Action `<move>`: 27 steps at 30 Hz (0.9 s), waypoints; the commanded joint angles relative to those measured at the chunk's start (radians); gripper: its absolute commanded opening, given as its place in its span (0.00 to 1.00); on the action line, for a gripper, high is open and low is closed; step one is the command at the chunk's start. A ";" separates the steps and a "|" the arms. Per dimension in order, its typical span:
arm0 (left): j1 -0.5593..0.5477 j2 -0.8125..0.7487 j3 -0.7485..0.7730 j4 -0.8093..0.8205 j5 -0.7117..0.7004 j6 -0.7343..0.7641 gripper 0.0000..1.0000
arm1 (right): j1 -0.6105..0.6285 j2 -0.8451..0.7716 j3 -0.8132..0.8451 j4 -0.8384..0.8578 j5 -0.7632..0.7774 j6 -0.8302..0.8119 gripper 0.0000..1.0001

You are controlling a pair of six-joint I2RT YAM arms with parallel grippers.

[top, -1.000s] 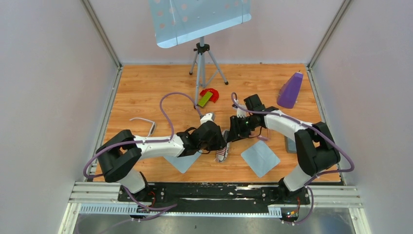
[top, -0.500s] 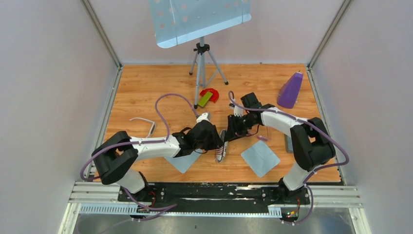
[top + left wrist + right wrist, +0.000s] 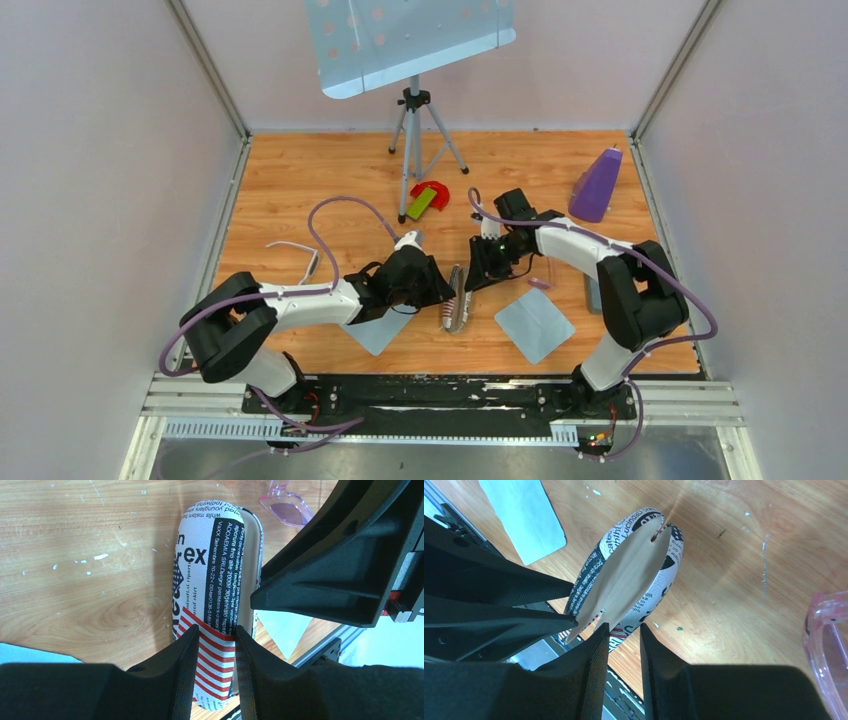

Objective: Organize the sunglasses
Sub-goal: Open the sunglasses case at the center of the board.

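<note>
The sunglasses [image 3: 830,647] lie near the right claw [image 3: 624,628], not touching it.

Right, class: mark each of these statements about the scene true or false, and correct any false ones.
1. The newsprint-patterned hard glasses case sits between the two arms. True.
2. The case's red-striped end shows between the fingers of the left tool. True.
3. The case is completely closed. False: the right wrist view shows its two halves apart, with beige lining visible between them.
4. The translucent pink sunglasses are inside the case. False: they lie on the wooden table beside it.
5. The purple wedge-shaped object stands on the table's left side. False: it stands at the far right.
</note>
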 commanded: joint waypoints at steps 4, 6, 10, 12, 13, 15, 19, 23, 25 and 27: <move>0.032 0.049 -0.071 -0.260 -0.102 0.047 0.35 | -0.005 0.042 -0.063 -0.133 0.316 -0.126 0.30; 0.035 0.034 -0.077 -0.272 -0.110 0.048 0.35 | -0.006 0.039 -0.063 -0.134 0.319 -0.128 0.30; 0.039 0.011 -0.083 -0.282 -0.122 0.047 0.35 | -0.006 0.045 -0.064 -0.133 0.325 -0.128 0.30; 0.039 0.009 -0.084 -0.288 -0.125 0.045 0.35 | -0.006 0.051 -0.061 -0.130 0.323 -0.129 0.30; 0.039 0.009 -0.087 -0.286 -0.123 0.042 0.36 | -0.007 0.053 -0.060 -0.131 0.324 -0.128 0.30; 0.039 0.005 -0.095 -0.268 -0.115 0.043 0.37 | -0.006 0.046 -0.058 -0.127 0.313 -0.127 0.29; 0.037 -0.004 -0.085 -0.209 -0.079 0.097 0.55 | -0.007 0.018 -0.053 -0.112 0.237 -0.117 0.29; 0.013 -0.036 -0.049 -0.181 -0.110 0.177 0.61 | -0.006 -0.020 -0.053 -0.085 0.117 -0.103 0.39; 0.006 -0.027 -0.004 -0.212 -0.131 0.222 0.56 | -0.006 -0.044 -0.059 -0.074 0.086 -0.105 0.45; 0.005 0.000 0.063 -0.265 -0.140 0.275 0.51 | -0.008 -0.073 -0.053 -0.080 0.081 -0.117 0.52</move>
